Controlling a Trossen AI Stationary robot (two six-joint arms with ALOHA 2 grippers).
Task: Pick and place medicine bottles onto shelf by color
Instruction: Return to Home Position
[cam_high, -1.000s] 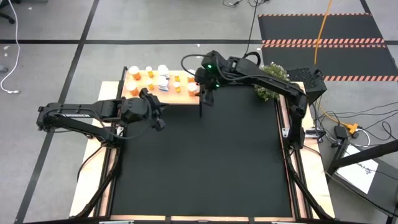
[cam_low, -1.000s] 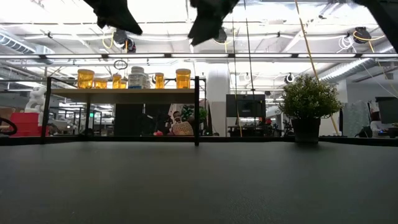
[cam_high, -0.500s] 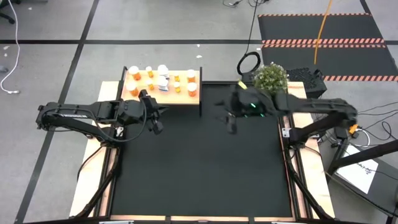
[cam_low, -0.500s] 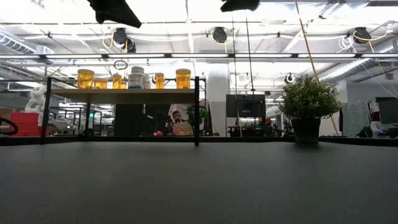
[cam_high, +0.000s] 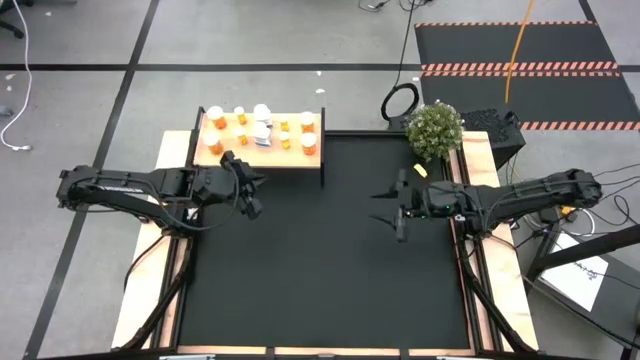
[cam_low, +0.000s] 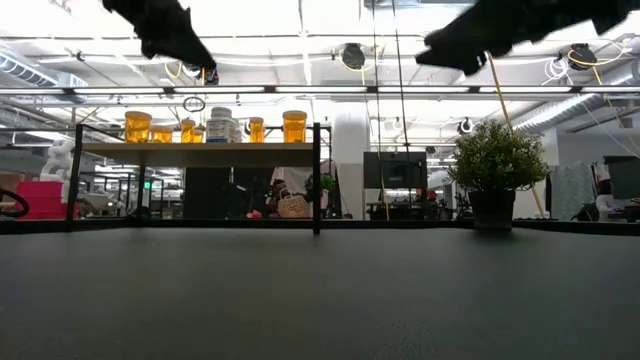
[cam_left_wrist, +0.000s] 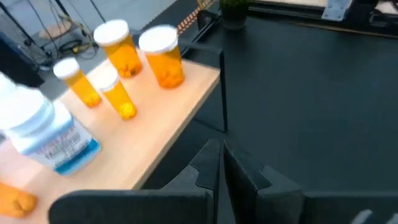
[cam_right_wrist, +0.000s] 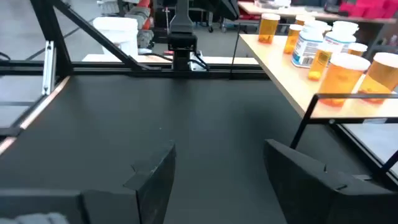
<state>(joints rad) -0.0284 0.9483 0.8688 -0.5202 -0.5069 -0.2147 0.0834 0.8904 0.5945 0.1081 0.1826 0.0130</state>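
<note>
Medicine bottles all stand on the shelf at the far left corner of the black mat, and neither gripper holds one. Your left gripper hangs over the mat just beside the shelf's near edge, fingers pressed together with nothing between them. Your right gripper is well apart from the shelf, over the mat's right side near the potted plant, jaws spread wide and empty.

From above you get little more than caps and colours. The left wrist view gives you the close look: two large orange bottles side by side at the shelf's end, two small orange ones next to them, and a white bottle with a blue label. The low view shows what the others don't: the bottles upright on the board, raised above the mat on thin black legs.
</note>
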